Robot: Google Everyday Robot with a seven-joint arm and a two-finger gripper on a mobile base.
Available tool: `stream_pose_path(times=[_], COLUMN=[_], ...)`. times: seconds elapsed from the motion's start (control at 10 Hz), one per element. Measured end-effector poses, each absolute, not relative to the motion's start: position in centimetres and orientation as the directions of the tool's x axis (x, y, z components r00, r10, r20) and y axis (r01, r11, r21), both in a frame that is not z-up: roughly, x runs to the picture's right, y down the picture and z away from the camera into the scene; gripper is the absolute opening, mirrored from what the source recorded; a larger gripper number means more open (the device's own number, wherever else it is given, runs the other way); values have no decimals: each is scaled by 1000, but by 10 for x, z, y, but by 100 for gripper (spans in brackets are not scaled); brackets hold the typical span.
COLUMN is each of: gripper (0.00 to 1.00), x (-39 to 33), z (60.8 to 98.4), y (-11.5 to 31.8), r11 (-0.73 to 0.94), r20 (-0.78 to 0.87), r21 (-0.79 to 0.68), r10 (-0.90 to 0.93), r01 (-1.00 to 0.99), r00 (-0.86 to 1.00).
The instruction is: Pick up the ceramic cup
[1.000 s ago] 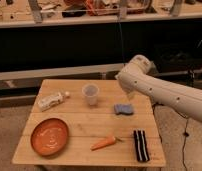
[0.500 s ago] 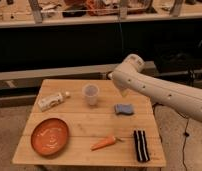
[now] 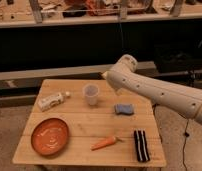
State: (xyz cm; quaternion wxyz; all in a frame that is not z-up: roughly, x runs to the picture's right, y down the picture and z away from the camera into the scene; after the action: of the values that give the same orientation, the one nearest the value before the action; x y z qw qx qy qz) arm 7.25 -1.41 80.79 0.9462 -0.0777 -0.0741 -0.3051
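Our end effector (image 3: pixel 105 75) hangs spread wide, holding nothing.
The ceramic cup (image 3: pixel 91 94) stands upright near it, down-left, apart.

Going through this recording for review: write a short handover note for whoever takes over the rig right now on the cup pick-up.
The gripper: open and empty, at the tip of the white arm, above and to the right of the cup, not touching it.
The small pale whitish handleless ceramic cup: upright on the wooden slatted table, back centre, between the lying white bottle and the blue sponge.
Done: nothing grasped yet.
Left: lower onto the cup, close, lift.
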Motion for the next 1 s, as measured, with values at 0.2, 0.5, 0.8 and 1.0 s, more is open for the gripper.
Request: stream_pose_path(times=[0.2,0.5,0.8,1.0], gripper=[80,80,80,80], x=[58,50,39,37], z=[815,821,826,829], y=[-16,-16,-16,-14], r11=[789,777,761,754], r20=[206,233,264,281], r21=[-75,-59,-35,-27], r10=[-585,-600,-618,-625], r01=[609,627,648,656], r00=[784,765,740,729])
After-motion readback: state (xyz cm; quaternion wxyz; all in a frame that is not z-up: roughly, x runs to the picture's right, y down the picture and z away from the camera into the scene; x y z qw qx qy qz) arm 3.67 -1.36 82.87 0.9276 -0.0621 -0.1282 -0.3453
